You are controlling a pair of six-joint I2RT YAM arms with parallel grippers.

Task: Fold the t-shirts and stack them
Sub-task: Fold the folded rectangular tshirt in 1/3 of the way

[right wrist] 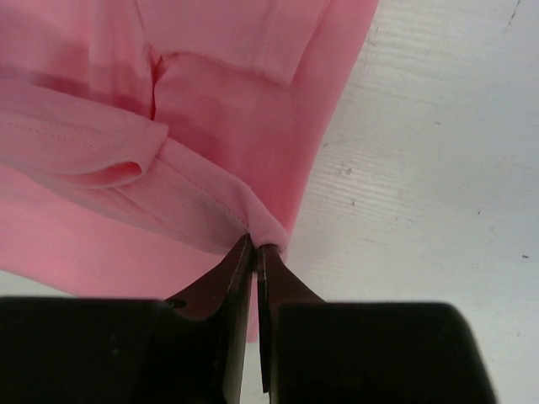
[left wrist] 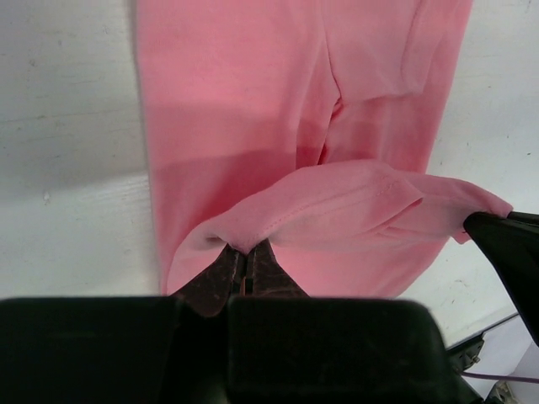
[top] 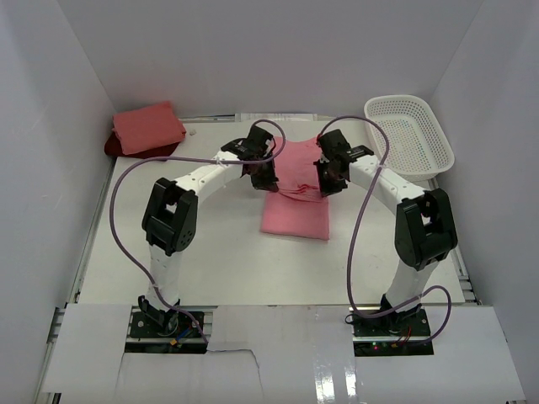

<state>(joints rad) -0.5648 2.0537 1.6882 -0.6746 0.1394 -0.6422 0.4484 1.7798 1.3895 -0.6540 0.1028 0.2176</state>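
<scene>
A rose pink t-shirt [top: 295,210] lies in the middle of the table, its near part lifted over the far part. My left gripper [top: 263,178] is shut on the lifted hem's left end [left wrist: 240,240]. My right gripper [top: 330,181] is shut on the hem's right end [right wrist: 265,231]. The raised fold [left wrist: 354,202] hangs between the two grippers above the flat lower layer [right wrist: 101,252]. At the far left a folded salmon pink t-shirt [top: 148,126] rests on a dark red t-shirt [top: 114,146], of which only an edge shows.
A white mesh basket [top: 410,135] stands at the far right by the wall. White walls close in the table [top: 210,261] on three sides. Purple cables [top: 126,194] loop from both arms.
</scene>
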